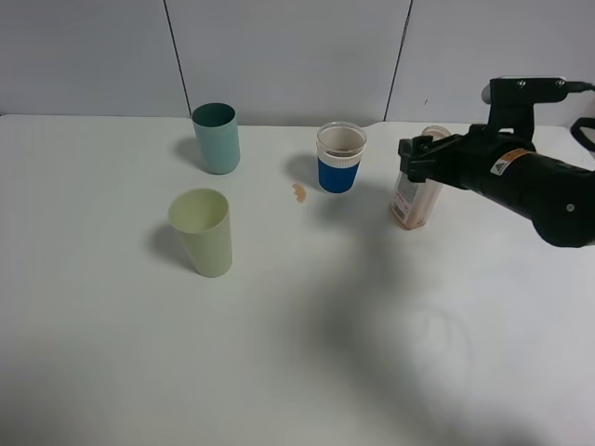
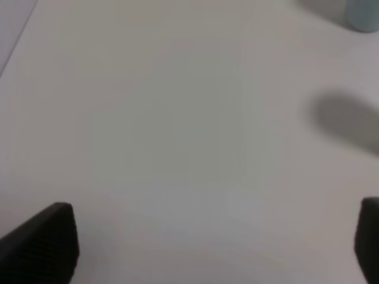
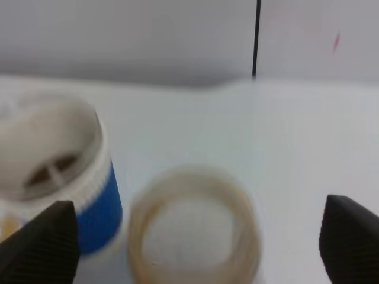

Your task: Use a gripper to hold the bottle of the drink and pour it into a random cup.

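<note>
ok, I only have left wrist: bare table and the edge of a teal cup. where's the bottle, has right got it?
Observer: The bottle stands upright just right of the blue-banded cup. The right gripper is at its neck, with its fingers wide open on either side, not clamped.
Operator: anything in that cup?
Observer: Right wrist shows what looks like brown liquid low inside it.
Operator: spills?
Observer: One small brown spot on the table, just left of that cup.
</note>
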